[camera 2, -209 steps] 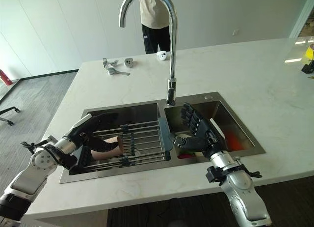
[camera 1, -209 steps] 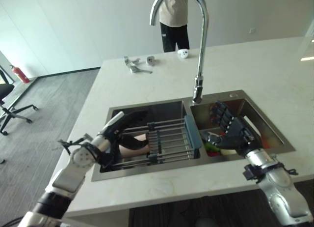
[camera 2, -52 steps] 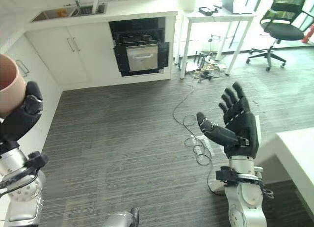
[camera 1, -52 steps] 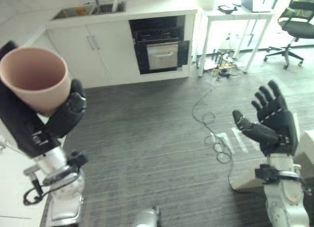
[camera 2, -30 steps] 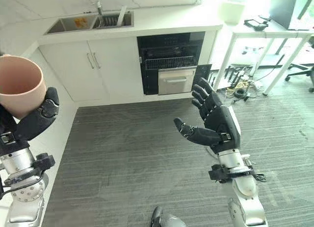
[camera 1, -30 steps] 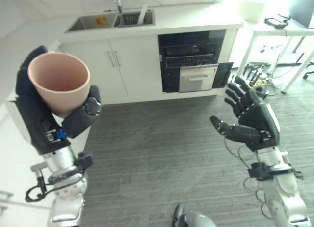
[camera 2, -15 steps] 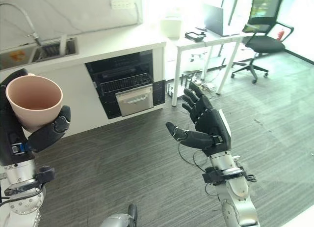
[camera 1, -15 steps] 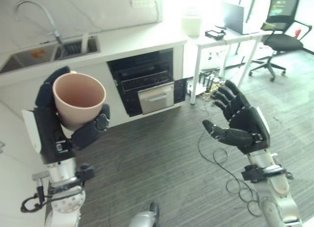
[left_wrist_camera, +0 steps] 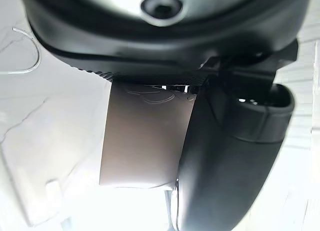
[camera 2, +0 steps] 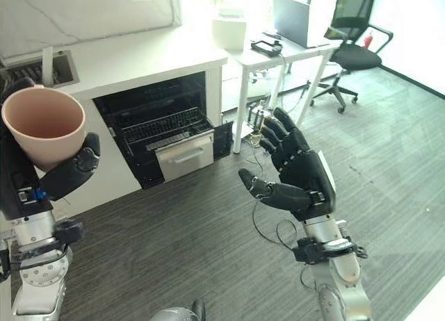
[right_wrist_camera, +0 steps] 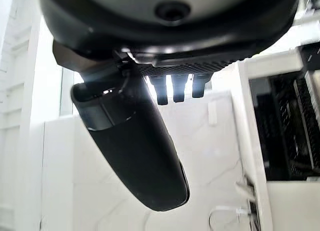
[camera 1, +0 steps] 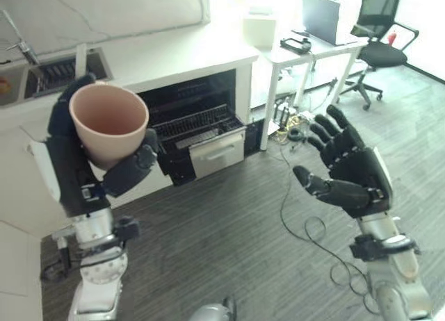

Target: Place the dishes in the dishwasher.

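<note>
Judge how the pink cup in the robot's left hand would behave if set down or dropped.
The pink cup looks rigid, probably hard and breakable. Its mouth is wider than its base, so it may tip. The left hand wraps it upright.

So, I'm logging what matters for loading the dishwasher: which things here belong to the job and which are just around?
Job:
cup, held in left hand
open dishwasher
right hand, open

Just around:
sink
desk
laptop
chair
</note>
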Tool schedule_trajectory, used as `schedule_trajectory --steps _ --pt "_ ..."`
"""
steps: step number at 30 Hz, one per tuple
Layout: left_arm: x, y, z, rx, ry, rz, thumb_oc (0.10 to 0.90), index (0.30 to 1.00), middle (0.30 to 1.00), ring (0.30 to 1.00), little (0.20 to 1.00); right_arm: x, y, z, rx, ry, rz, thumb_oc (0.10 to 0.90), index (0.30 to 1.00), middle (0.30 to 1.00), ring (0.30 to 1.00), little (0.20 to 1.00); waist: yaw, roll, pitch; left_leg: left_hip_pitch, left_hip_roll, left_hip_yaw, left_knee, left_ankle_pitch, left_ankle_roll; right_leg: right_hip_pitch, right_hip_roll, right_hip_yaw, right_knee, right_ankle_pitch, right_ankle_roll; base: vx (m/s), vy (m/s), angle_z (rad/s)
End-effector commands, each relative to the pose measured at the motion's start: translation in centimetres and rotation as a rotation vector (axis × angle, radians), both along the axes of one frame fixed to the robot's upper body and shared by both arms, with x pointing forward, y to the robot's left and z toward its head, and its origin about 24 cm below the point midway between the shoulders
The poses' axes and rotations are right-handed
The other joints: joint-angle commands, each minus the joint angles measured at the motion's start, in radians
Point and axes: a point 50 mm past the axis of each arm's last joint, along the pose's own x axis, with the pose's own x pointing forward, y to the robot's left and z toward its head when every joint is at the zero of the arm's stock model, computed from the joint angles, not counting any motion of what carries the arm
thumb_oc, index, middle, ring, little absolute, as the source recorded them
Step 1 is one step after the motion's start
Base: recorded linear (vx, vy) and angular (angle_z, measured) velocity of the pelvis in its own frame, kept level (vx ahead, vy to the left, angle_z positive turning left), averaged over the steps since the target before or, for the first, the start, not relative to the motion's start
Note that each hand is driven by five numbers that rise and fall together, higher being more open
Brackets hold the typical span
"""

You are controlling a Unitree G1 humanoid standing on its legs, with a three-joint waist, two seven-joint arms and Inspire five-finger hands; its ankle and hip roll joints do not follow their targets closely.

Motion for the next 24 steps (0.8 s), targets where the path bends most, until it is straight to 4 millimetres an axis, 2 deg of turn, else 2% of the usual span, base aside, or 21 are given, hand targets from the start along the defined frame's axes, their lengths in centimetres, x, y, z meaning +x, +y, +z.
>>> schedule_trajectory --steps 1,2,3,4,6,7,8,10,12,14,15,17,18,19,20,22,24 --pt "-1.2 -1.1 2.3 0.144 -0.117 -0.064 0.400 0.300 0.300 0.300 0.300 -0.5 0.2 2.7 0.041 -0.188 0.023 0.800 0.900 0.900 0.900 0.900 -0.012 0.047 -0.076 0.021 0.113 -0.118 -0.073 0.019 -0.117 -0.117 -0.024 -0.027 0.054 0.307 -0.015 0.19 0.085 0.10" --pt "-1.2 -1.0 2.4 0.138 -0.119 -0.052 0.400 0.300 0.300 0.300 0.300 -0.5 0.5 2.3 0.033 -0.178 0.043 0.800 0.900 0.900 0.900 0.900 -0.017 0.041 -0.067 0.040 0.111 -0.111 -0.073 0.013 -0.117 -0.179 -0.042 -0.047 0.009 0.272 -0.039 0.22 -0.031 0.22" --pt "-1.3 -0.9 2.5 0.140 -0.124 -0.043 0.400 0.300 0.300 0.300 0.300 -0.5 0.6 2.2 0.030 -0.175 0.053 0.800 0.900 0.900 0.900 0.900 -0.016 0.034 -0.065 0.044 0.110 -0.110 -0.073 0.010 -0.121 -0.187 -0.049 -0.060 -0.060 0.255 -0.044 0.28 -0.136 0.17" --pt "-1.3 -0.8 2.6 0.160 -0.134 -0.029 0.400 0.300 0.300 0.300 0.300 -0.4 0.7 2.3 0.034 -0.176 0.064 0.800 0.900 0.900 0.900 0.900 -0.016 0.026 -0.060 0.052 0.109 -0.112 -0.073 0.002 -0.126 -0.190 -0.058 -0.074 -0.152 0.256 -0.045 0.24 -0.249 0.12" --pt "-1.3 -1.0 2.8 0.227 -0.146 -0.012 0.400 0.300 0.300 0.300 0.300 -0.2 0.8 2.4 0.046 -0.189 0.080 0.800 0.900 0.900 0.900 0.900 -0.024 0.003 -0.044 0.081 0.107 -0.119 -0.073 -0.030 -0.142 -0.202 -0.086 -0.094 -0.414 0.279 -0.041 0.30 -0.396 0.39" --pt "-1.3 -1.2 2.8 0.279 -0.148 -0.007 0.400 0.300 0.300 0.300 0.300 0.2 0.8 2.6 0.060 -0.197 0.099 0.800 0.900 0.900 0.900 0.900 -0.036 -0.017 -0.028 0.111 0.110 -0.124 -0.073 -0.065 -0.160 -0.247 -0.129 -0.074 -0.463 0.266 -0.026 0.35 -0.465 0.25" --pt "-1.3 -1.4 2.7 0.291 -0.147 -0.008 0.400 0.300 0.300 0.300 0.300 0.3 0.8 2.7 0.064 -0.200 0.106 0.800 0.900 0.900 0.900 0.900 -0.046 -0.031 -0.020 0.130 0.106 -0.131 -0.073 -0.088 -0.171 -0.309 -0.155 -0.035 -0.463 0.261 -0.012 0.35 -0.456 -0.04" --pt "-1.4 -1.5 2.5 0.296 -0.139 -0.013 0.400 0.300 0.300 0.300 0.300 0.6 1.1 3.0 0.065 -0.210 0.133 0.800 0.900 0.900 0.900 0.900 -0.047 -0.036 -0.016 0.164 0.120 -0.146 -0.073 -0.131 -0.182 -0.387 -0.189 -0.015 -0.463 0.284 0.006 0.33 -0.344 0.13" --pt "-1.6 -1.6 2.3 0.292 -0.134 -0.016 0.400 0.300 0.300 0.300 0.300 0.6 1.4 3.1 0.053 -0.217 0.143 0.800 0.900 0.900 0.900 0.900 -0.047 -0.036 -0.018 0.185 0.126 -0.166 -0.073 -0.159 -0.189 -0.409 -0.190 -0.001 -0.463 0.294 0.010 0.26 -0.249 0.40" --pt "-1.7 -1.6 2.3 0.294 -0.123 -0.035 0.400 0.300 0.300 0.300 0.300 0.4 1.8 3.3 0.035 -0.225 0.151 0.800 0.900 0.900 0.900 0.900 -0.044 -0.041 -0.033 0.210 0.148 -0.200 -0.073 -0.179 -0.218 -0.388 -0.173 0.024 -0.463 0.272 0.027 0.39 -0.456 0.41" --pt "-1.6 -1.7 2.3 0.294 -0.118 -0.034 0.400 0.300 0.300 0.300 0.300 0.3 2.0 3.4 0.029 -0.225 0.160 0.800 0.900 0.900 0.900 0.900 -0.042 -0.045 -0.038 0.218 0.165 -0.203 -0.073 -0.177 -0.232 -0.373 -0.180 0.021 -0.463 0.268 0.037 0.40 -0.534 0.65" --pt "-1.5 -1.5 2.4 0.291 -0.105 -0.004 0.400 0.300 0.300 0.300 0.300 0.4 2.4 3.4 0.038 -0.212 0.197 0.800 0.900 0.900 0.900 0.900 -0.030 -0.048 -0.044 0.252 0.223 -0.174 -0.073 -0.168 -0.255 -0.350 -0.184 -0.062 -0.463 0.264 0.041 0.29 -0.405 0.70" --pt "-1.5 -1.4 2.3 0.287 -0.097 -0.003 0.400 0.300 0.300 0.300 0.300 0.5 2.3 3.4 0.038 -0.208 0.199 0.800 0.900 0.900 0.900 0.900 -0.031 -0.046 -0.046 0.263 0.232 -0.180 -0.073 -0.161 -0.260 -0.348 -0.173 -0.059 -0.463 0.261 0.038 0.33 -0.451 0.22" --pt "-1.4 -1.0 2.1 0.256 -0.076 -0.009 0.400 0.300 0.300 0.300 0.300 0.6 2.5 3.4 0.042 -0.197 0.217 0.800 0.900 0.900 0.900 0.900 -0.035 -0.040 -0.055 0.281 0.255 -0.199 -0.073 -0.116 -0.274 -0.344 -0.142 -0.046 -0.463 0.248 0.025 0.29 -0.411 0.01" --pt "-1.4 -1.0 2.1 0.235 -0.066 -0.015 0.400 0.300 0.300 0.300 0.300 0.7 2.6 3.4 0.042 -0.195 0.233 0.800 0.900 0.900 0.900 0.900 -0.032 -0.036 -0.060 0.284 0.273 -0.193 -0.073 -0.065 -0.280 -0.334 -0.124 -0.066 -0.463 0.234 0.009 0.34 -0.499 0.09" --pt "-1.6 -0.9 1.8 0.218 -0.051 -0.031 0.400 0.300 0.300 0.300 0.300 0.8 2.8 3.1 0.006 -0.199 0.239 0.800 0.900 0.900 0.900 0.900 -0.015 -0.037 -0.065 0.268 0.302 -0.167 -0.073 0.072 -0.285 -0.288 -0.080 -0.102 -0.463 0.191 -0.032 0.28 -0.468 -0.05" --pt "-1.7 -1.1 1.7 0.210 -0.050 -0.037 0.400 0.300 0.300 0.300 0.300 0.9 2.7 3.0 -0.003 -0.198 0.231 0.800 0.900 0.900 0.900 0.900 -0.008 -0.046 -0.061 0.258 0.302 -0.148 -0.073 0.126 -0.278 -0.258 -0.055 -0.106 -0.463 0.163 -0.057 0.23 -0.390 -0.30"
